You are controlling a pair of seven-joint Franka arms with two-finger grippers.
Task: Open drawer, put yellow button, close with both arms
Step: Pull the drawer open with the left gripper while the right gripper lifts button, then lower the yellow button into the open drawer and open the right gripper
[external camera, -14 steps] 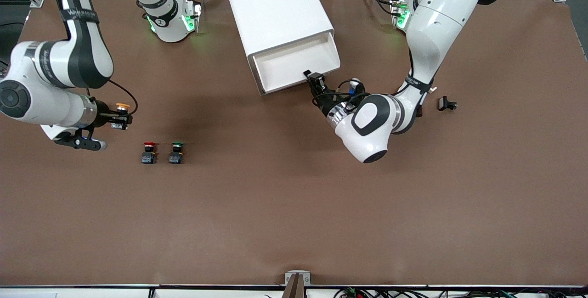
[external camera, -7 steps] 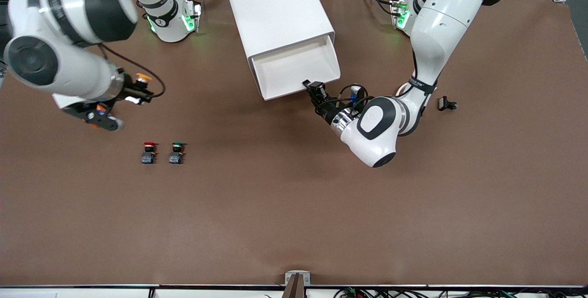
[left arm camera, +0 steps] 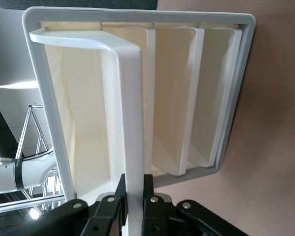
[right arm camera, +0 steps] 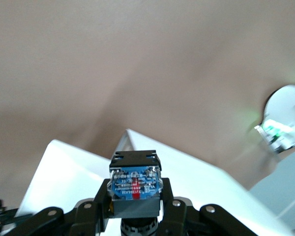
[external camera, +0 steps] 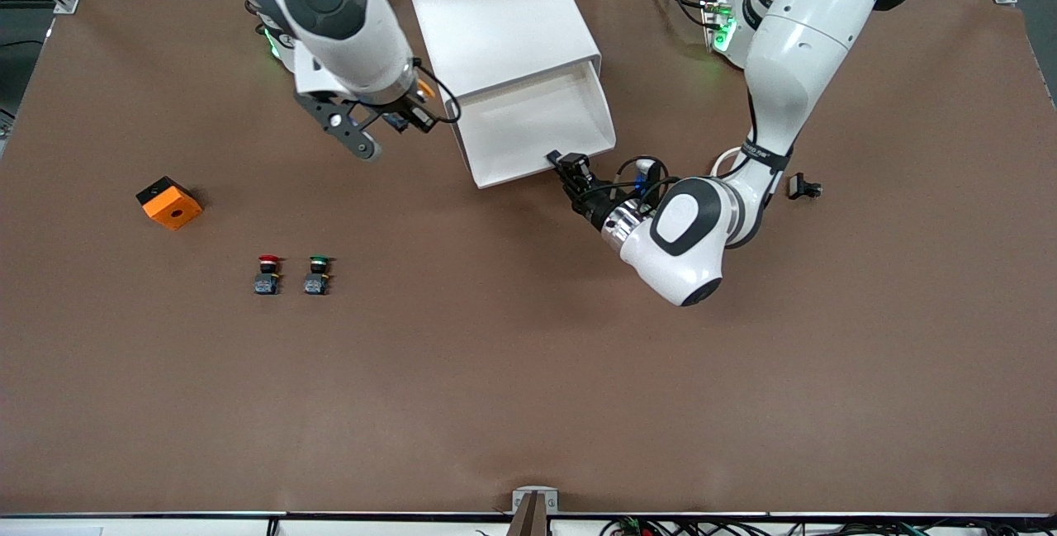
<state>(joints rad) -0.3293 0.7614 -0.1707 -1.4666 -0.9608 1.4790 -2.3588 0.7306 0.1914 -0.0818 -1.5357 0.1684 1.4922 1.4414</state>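
The white cabinet (external camera: 495,16) stands at the back of the table with its top drawer (external camera: 537,119) pulled out. My left gripper (external camera: 570,163) is shut on the drawer's front panel; in the left wrist view (left arm camera: 133,196) the white panel (left arm camera: 132,123) runs up from between the fingers. My right gripper (external camera: 411,109) is up in the air beside the cabinet, at the open drawer's edge toward the right arm's end, shut on the yellow button (external camera: 424,91). The right wrist view shows the button's blue and black body (right arm camera: 135,184) clamped between the fingers (right arm camera: 101,206), over the white cabinet (right arm camera: 211,182).
A red-capped button (external camera: 267,273) and a green-capped button (external camera: 316,273) stand side by side on the brown table (external camera: 528,371). An orange block (external camera: 169,202) lies toward the right arm's end. A small black part (external camera: 803,186) lies toward the left arm's end.
My right arm has swung from its end of the table to beside the cabinet with the yellow button, uncovering the orange block. My left gripper has drawn the drawer a little further out.
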